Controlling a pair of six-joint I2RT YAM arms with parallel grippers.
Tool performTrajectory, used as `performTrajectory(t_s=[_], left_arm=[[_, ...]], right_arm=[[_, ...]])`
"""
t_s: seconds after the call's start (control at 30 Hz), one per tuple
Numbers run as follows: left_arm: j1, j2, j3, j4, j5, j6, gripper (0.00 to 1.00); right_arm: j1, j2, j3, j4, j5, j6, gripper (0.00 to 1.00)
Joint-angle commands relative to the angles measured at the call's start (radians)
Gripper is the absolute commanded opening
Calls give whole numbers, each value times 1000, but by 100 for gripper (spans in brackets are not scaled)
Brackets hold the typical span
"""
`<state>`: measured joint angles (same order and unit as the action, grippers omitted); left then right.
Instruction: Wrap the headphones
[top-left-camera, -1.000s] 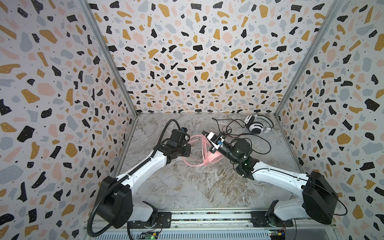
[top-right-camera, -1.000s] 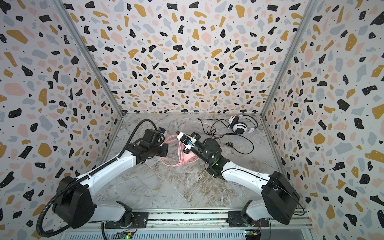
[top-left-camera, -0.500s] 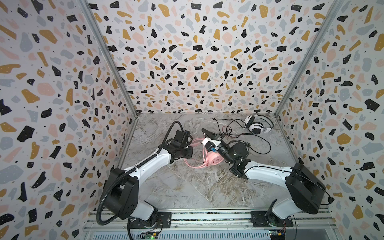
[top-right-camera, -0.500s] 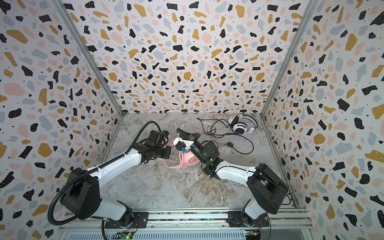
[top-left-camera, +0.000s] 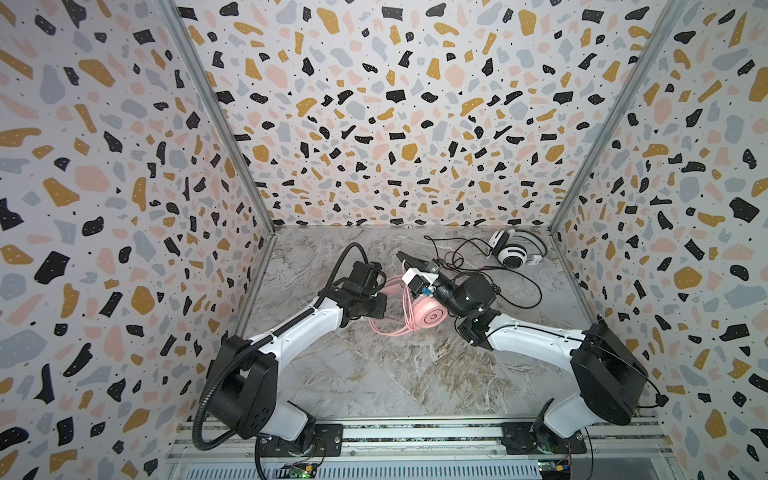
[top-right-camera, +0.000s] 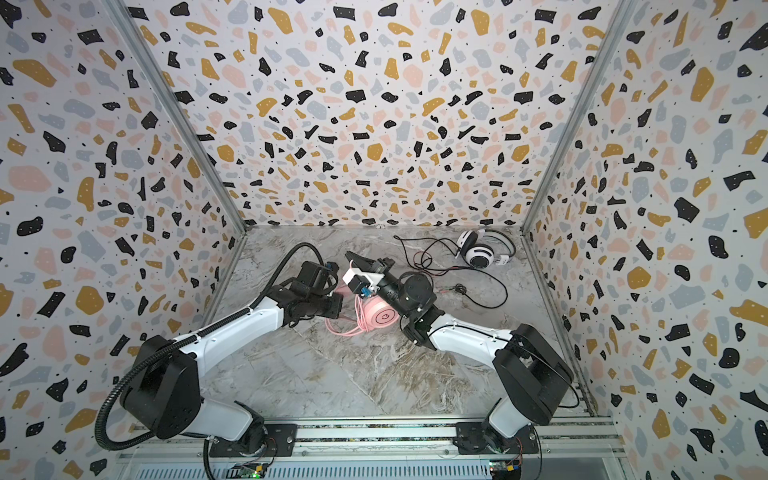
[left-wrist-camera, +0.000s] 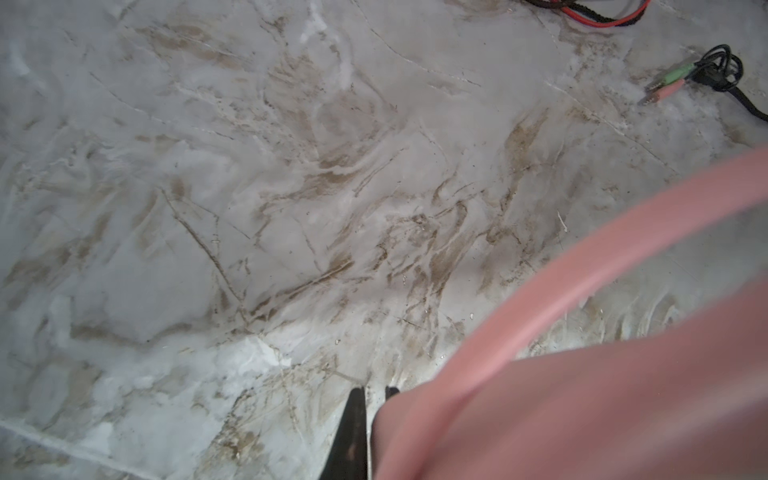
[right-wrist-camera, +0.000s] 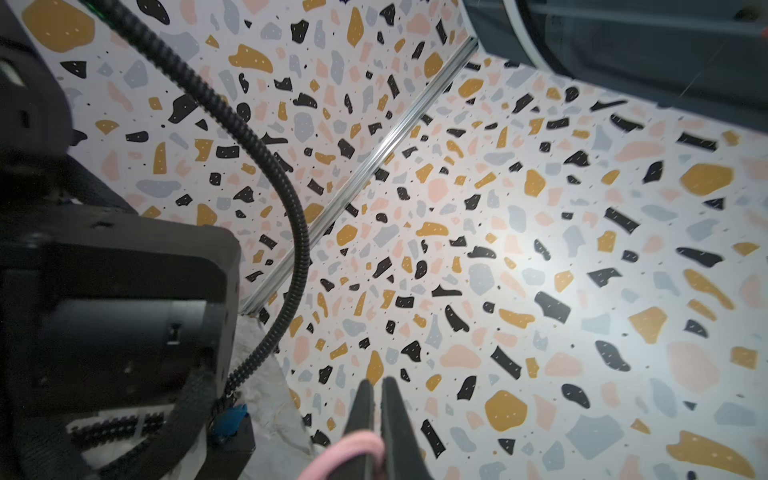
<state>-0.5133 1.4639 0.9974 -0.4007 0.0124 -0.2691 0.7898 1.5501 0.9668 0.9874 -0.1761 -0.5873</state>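
Note:
The pink headphones (top-left-camera: 432, 316) stand near the middle of the marble floor, with their pink cord (top-left-camera: 390, 329) looped beside them. In the left wrist view my left gripper (left-wrist-camera: 376, 390) is shut. The blurred pink headband (left-wrist-camera: 582, 395) lies against its fingers and covers one of them. My right gripper (top-left-camera: 405, 258) points up toward the back wall. It is shut on a loop of pink cord (right-wrist-camera: 353, 449) between its fingers (right-wrist-camera: 361, 407). The white-and-black headphones (top-left-camera: 515, 254) lie at the back right, their thin black cords (top-left-camera: 519, 291) sprawled over the floor.
Terrazzo-patterned walls close in the floor on three sides. The black and red cords (top-right-camera: 419, 259) and green and pink jack plugs (left-wrist-camera: 673, 81) lie just right of my right wrist. My left arm's black cable hose (right-wrist-camera: 291, 216) hangs close to the right gripper.
My right gripper has tilted toward the back wall with the pink cord. My left gripper has come down a little. Both grippers stay shut.

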Motion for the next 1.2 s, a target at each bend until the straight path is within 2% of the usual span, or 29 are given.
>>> performTrajectory(t_s=[0.0,0.3,0.5,0.6,0.67,0.87,0.93,1.03,1.17], left_arm=[[-31,-26,-20,-74,-41,123,0],[-32,-47,-23,-67,-43,123,0],[-31,1,-11,-110,-173,103,0],[-31,6,-9,-106,-165,109,0],[-32,4,-12,-102,-162,110,0],[-31,25,-11,-107,-167,114,0],[-33,40,-11,-104,-143,120,0],[-45,73,-8,-108,-108,125,0],[-69,108,-2,-121,-115,124,0]], right_arm=[[-103,-89,197,-199,-45,276,0],[-231,-41,380,-665,-157,403,0],[-276,39,449,-778,-118,479,0],[-276,106,524,-877,-147,482,0],[-277,150,582,-968,-122,478,0],[-277,261,740,-1204,86,449,0],[-276,273,746,-1212,144,453,3],[-254,253,652,-1097,187,394,11],[-189,190,430,-787,283,278,16]])
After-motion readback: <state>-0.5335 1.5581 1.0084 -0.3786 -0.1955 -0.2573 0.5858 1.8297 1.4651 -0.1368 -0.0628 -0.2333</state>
